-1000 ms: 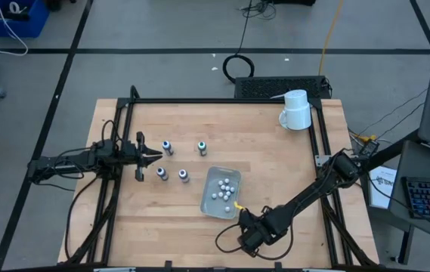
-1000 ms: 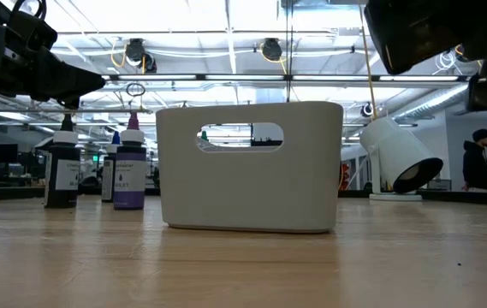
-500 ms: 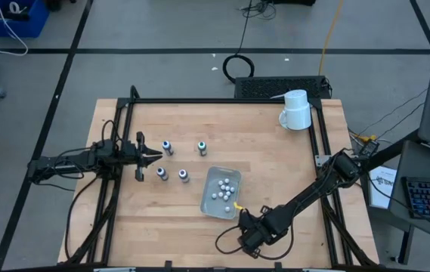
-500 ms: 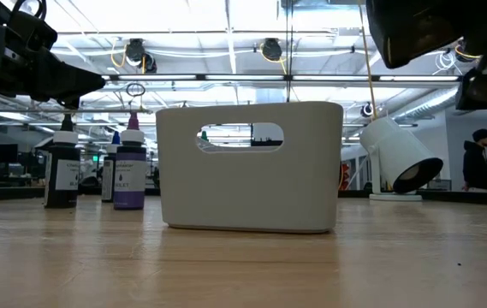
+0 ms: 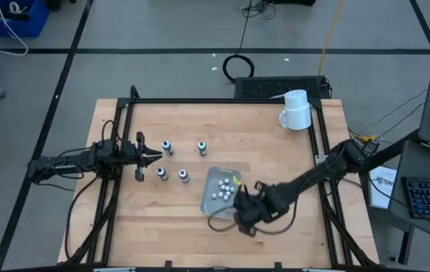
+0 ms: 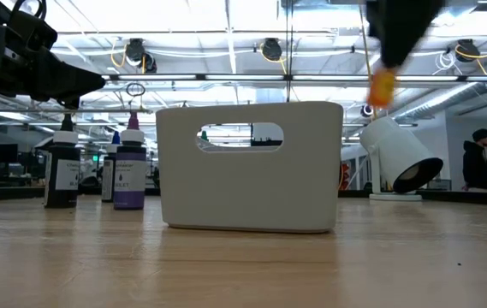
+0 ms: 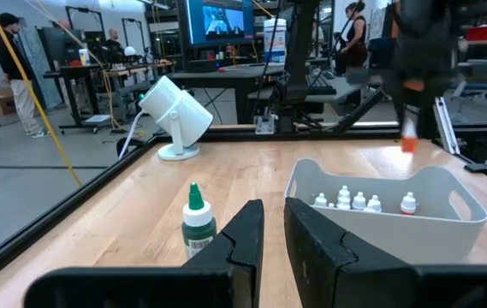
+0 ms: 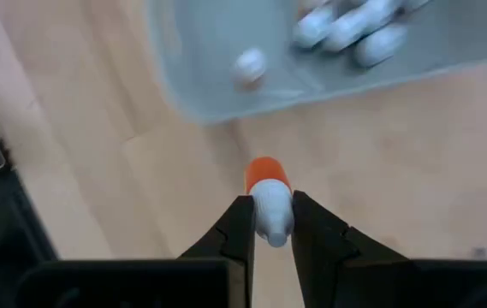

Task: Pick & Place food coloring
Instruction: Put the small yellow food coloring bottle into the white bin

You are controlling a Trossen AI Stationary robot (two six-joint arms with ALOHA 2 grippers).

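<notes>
Right tool (image 8: pixel 264 224) clenched on one food coloring bottle (image 8: pixel 269 204), orange body, white cap, held in the air just beside the near edge of the white bin (image 5: pixel 209 202). Bin on wooden worktop (image 5: pixel 267 159), holding a cluster of small white-capped bottles (image 5: pixel 224 189). Four more dark-capped bottles (image 5: pixel 167 146) standing upright on worktop, apart from bin on its left side. Left tool (image 5: pixel 154 157) slightly open, empty, beside those four. White lamp (image 5: pixel 297 110) at far right corner.
</notes>
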